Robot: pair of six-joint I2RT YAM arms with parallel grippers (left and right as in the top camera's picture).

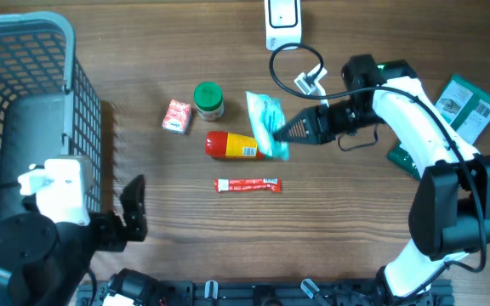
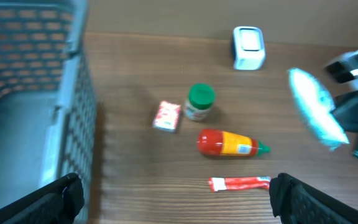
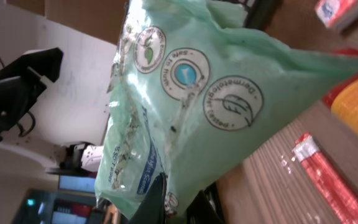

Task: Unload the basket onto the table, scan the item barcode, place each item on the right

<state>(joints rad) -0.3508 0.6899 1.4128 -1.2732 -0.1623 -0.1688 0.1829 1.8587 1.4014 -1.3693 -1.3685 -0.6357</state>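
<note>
Basket (image 1: 24,102) is sitting at the table's (image 1: 356,246) left edge; right gripper (image 1: 283,132) is clamping the green packet (image 1: 264,117) mid-table, masking the ketchup bottle's (image 1: 232,145) cap from overhead; left gripper (image 2: 179,202) is gaping open; scanner (image 1: 282,21) is sitting cropped at the far edge.

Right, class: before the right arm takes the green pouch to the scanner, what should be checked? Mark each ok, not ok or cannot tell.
1. Right gripper shut on green pouch: ok.
2. Pouch lifted off the table: ok.
3. Barcode facing the scanner: cannot tell.
4. Way to scanner free: not ok, cable loop lies between.
5. Left gripper open and well aside: ok.
</note>
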